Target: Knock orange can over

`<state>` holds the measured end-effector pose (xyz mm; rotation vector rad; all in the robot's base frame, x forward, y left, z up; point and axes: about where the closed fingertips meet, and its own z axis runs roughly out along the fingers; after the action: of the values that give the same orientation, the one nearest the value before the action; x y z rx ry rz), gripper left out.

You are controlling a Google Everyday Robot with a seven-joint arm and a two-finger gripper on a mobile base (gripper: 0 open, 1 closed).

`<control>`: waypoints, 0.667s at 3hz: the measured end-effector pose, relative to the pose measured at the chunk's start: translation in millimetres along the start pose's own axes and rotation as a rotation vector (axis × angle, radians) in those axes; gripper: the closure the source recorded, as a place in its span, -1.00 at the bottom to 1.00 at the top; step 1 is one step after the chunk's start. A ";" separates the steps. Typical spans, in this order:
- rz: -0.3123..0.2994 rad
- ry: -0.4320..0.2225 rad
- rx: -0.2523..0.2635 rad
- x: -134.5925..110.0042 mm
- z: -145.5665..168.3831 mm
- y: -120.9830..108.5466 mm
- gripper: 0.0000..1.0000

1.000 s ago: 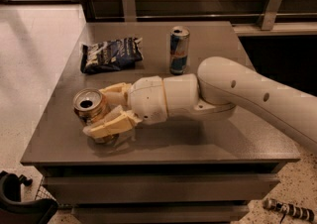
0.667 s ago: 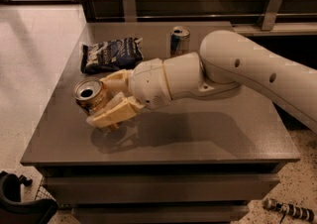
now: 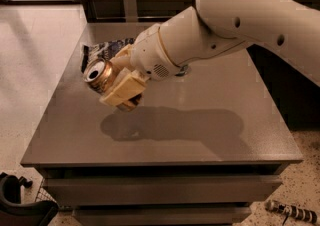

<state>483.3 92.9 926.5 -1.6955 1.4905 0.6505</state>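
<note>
The orange can (image 3: 101, 75) is held in the air above the left part of the grey table (image 3: 200, 120), tilted with its silver top facing left and toward the camera. My gripper (image 3: 120, 77) is shut on the can, one cream finger (image 3: 122, 89) across its lower side and the other behind it. The white arm reaches in from the upper right. The can's shadow lies on the tabletop below.
A dark chip bag (image 3: 102, 49) lies at the table's back left, partly hidden behind the gripper. The blue-and-silver can is hidden by the arm. A black object (image 3: 20, 205) sits on the floor at lower left.
The gripper has lifted the orange can off the table and tilted it leftward. The arm has risen and now covers the blue-and-silver can.
</note>
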 end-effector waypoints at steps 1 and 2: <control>-0.028 0.141 0.041 5.2 -4.5 -9.8 1.00; -0.084 0.312 0.091 9.4 -4.1 -16.5 1.00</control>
<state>500.7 84.4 924.9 -1.8387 1.6230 0.2762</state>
